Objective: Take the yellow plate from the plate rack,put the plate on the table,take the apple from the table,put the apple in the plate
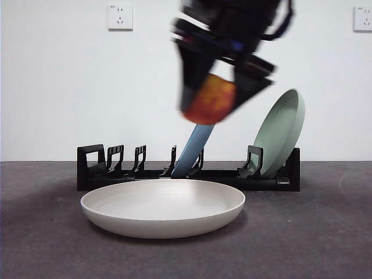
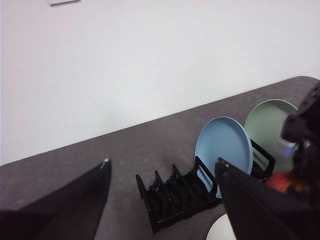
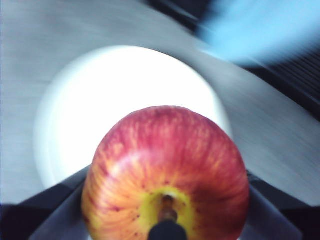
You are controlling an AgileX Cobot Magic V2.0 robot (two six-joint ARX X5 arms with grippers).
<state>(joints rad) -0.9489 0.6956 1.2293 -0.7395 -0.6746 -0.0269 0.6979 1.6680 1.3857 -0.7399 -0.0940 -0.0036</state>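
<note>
The yellow plate [image 1: 163, 207] lies flat on the table [image 1: 325, 232] in front of the plate rack [image 1: 186, 172]. My right gripper [image 1: 214, 102] is shut on the apple [image 1: 210, 100] and holds it in the air above the plate. In the right wrist view the apple [image 3: 166, 175] fills the space between the jaws, with the plate [image 3: 120, 105] below it, blurred. My left gripper [image 2: 162, 172] is open and empty, raised away from the rack [image 2: 185, 195]; its view also shows a bit of the apple [image 2: 282, 182] and the plate's edge [image 2: 220, 232].
A light blue plate [image 1: 195, 150] stands in the middle of the rack and a sage green plate [image 1: 282, 131] leans at its right end. Both also show in the left wrist view, the blue plate [image 2: 222, 147] beside the green plate [image 2: 267, 120]. A white wall stands behind.
</note>
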